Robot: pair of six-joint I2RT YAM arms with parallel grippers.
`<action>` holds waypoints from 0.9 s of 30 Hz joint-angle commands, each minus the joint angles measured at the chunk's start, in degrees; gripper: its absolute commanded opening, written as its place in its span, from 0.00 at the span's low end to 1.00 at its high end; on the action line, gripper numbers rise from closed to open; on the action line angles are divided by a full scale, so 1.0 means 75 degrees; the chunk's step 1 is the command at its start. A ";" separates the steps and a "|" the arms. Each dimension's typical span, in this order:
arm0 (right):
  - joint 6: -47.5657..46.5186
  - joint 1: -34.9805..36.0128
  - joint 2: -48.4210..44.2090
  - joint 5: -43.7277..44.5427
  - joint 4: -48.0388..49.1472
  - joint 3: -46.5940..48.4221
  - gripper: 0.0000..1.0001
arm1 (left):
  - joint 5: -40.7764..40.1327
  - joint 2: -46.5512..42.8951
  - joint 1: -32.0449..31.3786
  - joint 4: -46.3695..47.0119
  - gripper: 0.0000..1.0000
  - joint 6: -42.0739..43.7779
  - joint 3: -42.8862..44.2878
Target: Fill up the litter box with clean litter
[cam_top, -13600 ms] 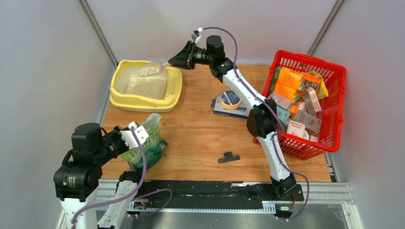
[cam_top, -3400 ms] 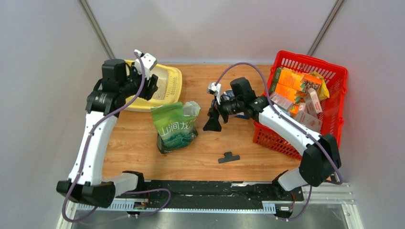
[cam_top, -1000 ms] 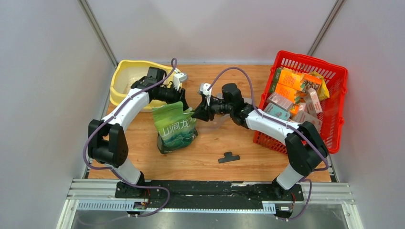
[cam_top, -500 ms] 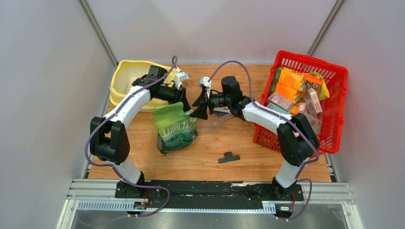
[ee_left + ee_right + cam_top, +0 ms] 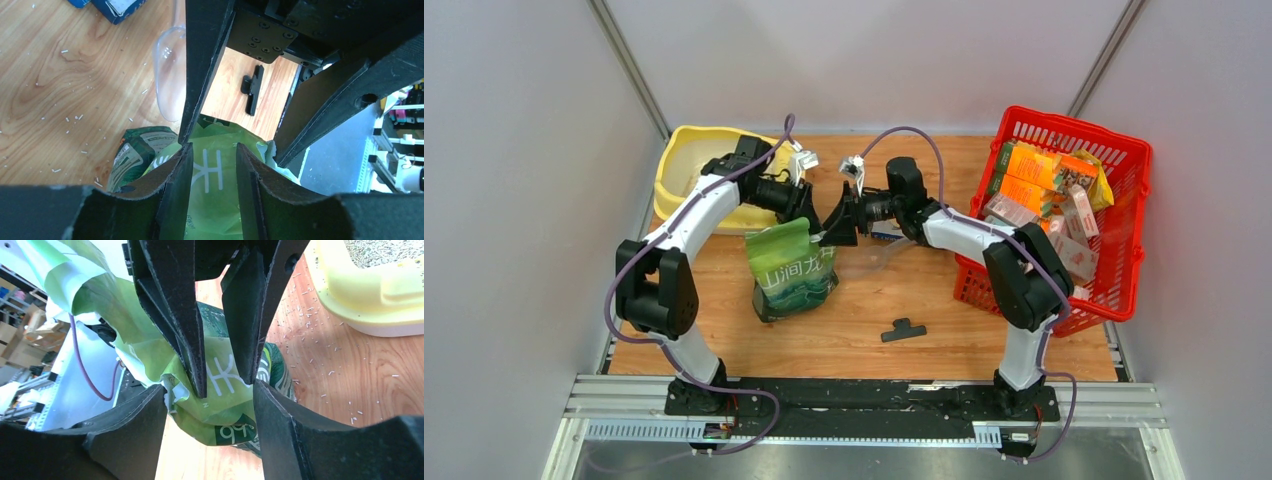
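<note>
The green pouch (image 5: 792, 272) of clean litter stands upright mid-table, its top torn open. Both grippers meet at its top. My left gripper (image 5: 812, 208) reaches in from the litter box side and is partly shut, its fingertips at the pouch's printed face (image 5: 215, 175). My right gripper (image 5: 834, 232) faces it, open wide, with the pouch's top edge (image 5: 220, 410) between its fingers but not pinched. The pale yellow litter box (image 5: 682, 150) sits at the back left. Beige granules (image 5: 380, 247) lie inside it. In the wrist views, the left gripper (image 5: 214, 146) and the right gripper (image 5: 209, 388) each show a clear gap.
A clear plastic scoop (image 5: 886, 256) lies on the wood right of the pouch. Behind it is a blue box (image 5: 117, 6). A red basket (image 5: 1114, 150) of cartons stands at the right and a black clip (image 5: 904, 329) lies near the front. Stray granules (image 5: 320, 340) dot the wood.
The right gripper has spread its jaws and come down toward the pouch's top. The left gripper has edged right to meet it. The pouch has moved right and back.
</note>
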 commanded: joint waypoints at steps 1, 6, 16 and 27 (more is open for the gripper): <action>0.2230 0.0040 0.0208 -0.0778 0.2530 -0.0074 0.64 | 0.0471 0.0245 0.0190 0.0000 0.45 -0.0226 0.0507; 0.3173 0.0063 0.0290 -0.0732 0.3577 -0.0355 0.65 | 0.0659 0.0410 0.0471 -0.0082 0.45 -0.0449 0.0788; 0.4082 0.0133 0.1016 -0.0789 0.5519 -0.0285 0.69 | 0.0729 0.0492 0.0483 -0.0398 0.45 -0.0297 0.0800; 0.6865 0.0274 0.1943 -0.0905 0.9061 0.0101 0.73 | 0.0952 0.0902 0.0553 -0.0856 0.45 -0.0144 0.1316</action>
